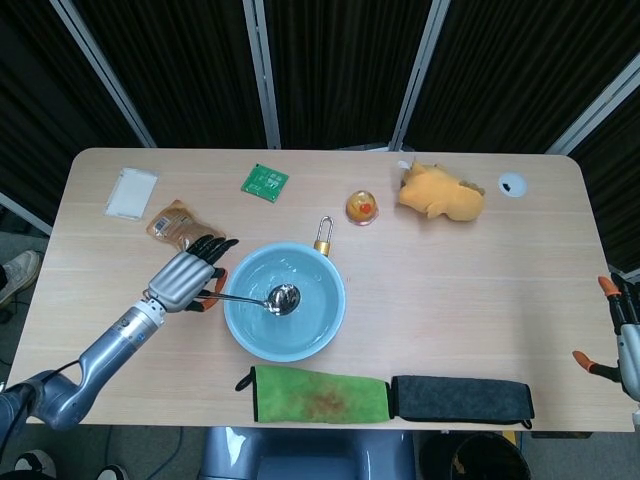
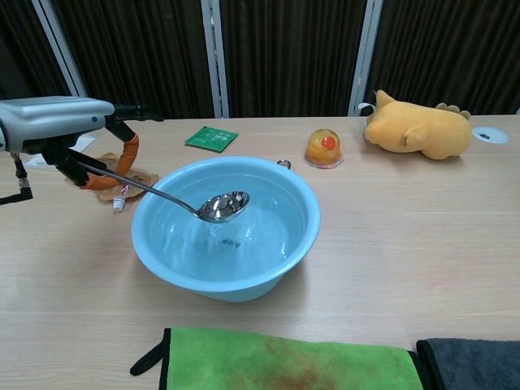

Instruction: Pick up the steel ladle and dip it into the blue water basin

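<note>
My left hand [image 1: 186, 281] [image 2: 61, 130] grips the thin handle of the steel ladle [image 1: 282, 298] [image 2: 223, 205] at the left of the blue water basin [image 1: 331, 310] [image 2: 305, 236]. The ladle's bowl hangs above the water over the basin's middle, with drops falling from it. Its thin shaft crosses the basin's left rim. Rippled water fills the basin. At the right edge of the head view, only a small part of my right hand [image 1: 625, 335] shows, far from the basin.
A brass padlock [image 1: 323, 237] lies just behind the basin. A snack packet [image 1: 177, 224], a green chip board [image 1: 264, 182], a white packet [image 1: 131, 192], an orange jelly cup [image 1: 361, 207] and a yellow plush toy [image 1: 440, 192] lie further back. Green [image 1: 318, 394] and dark grey [image 1: 461, 398] towels line the front edge.
</note>
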Robot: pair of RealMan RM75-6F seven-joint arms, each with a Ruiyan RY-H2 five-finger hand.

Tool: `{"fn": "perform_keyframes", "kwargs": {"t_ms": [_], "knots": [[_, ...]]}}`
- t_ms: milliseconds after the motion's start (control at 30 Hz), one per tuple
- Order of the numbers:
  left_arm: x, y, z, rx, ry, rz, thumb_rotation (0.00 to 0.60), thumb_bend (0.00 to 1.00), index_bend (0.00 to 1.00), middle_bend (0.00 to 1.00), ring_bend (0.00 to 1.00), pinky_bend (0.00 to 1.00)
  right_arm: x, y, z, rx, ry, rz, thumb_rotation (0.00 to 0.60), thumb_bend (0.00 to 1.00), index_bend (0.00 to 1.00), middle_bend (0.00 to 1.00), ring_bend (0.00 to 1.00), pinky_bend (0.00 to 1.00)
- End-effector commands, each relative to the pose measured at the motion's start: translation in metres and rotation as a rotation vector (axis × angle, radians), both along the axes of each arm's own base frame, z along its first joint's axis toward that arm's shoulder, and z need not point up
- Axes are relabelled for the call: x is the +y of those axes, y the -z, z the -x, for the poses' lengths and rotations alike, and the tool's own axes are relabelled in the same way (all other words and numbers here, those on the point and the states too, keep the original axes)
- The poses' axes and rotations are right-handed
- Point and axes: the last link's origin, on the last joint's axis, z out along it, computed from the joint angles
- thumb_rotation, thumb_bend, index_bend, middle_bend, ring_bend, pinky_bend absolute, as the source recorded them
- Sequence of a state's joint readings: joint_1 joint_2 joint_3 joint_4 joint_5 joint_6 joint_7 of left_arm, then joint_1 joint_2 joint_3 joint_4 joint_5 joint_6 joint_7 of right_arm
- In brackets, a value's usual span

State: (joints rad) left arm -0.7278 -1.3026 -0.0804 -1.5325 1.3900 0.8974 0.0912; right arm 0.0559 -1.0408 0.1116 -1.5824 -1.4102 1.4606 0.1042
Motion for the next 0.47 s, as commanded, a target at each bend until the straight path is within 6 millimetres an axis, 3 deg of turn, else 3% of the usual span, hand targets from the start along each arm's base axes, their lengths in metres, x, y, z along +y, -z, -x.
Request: {"fn": "perform_keyframes", "kwargs": {"t_ms": [33, 467], "knots": [[-0.002, -0.007, -0.001, 0.013, 0.003, -0.016, 0.600, 0.66, 0.78, 0.00, 0.00, 0.00, 0.002, -0.003, -0.001, -0.010, -0.004, 0.014, 0.600, 0.00, 0.00, 0.00, 0.00, 0.00], [-0.015, -0.024, -0.013, 0.054, 0.024, -0.047, 0.600, 0.66, 0.78, 0.00, 0.00, 0.00, 0.007, -0.006, -0.004, -0.034, -0.032, 0.018, 0.600, 0.00, 0.00, 0.00, 0.00, 0.00]]}}
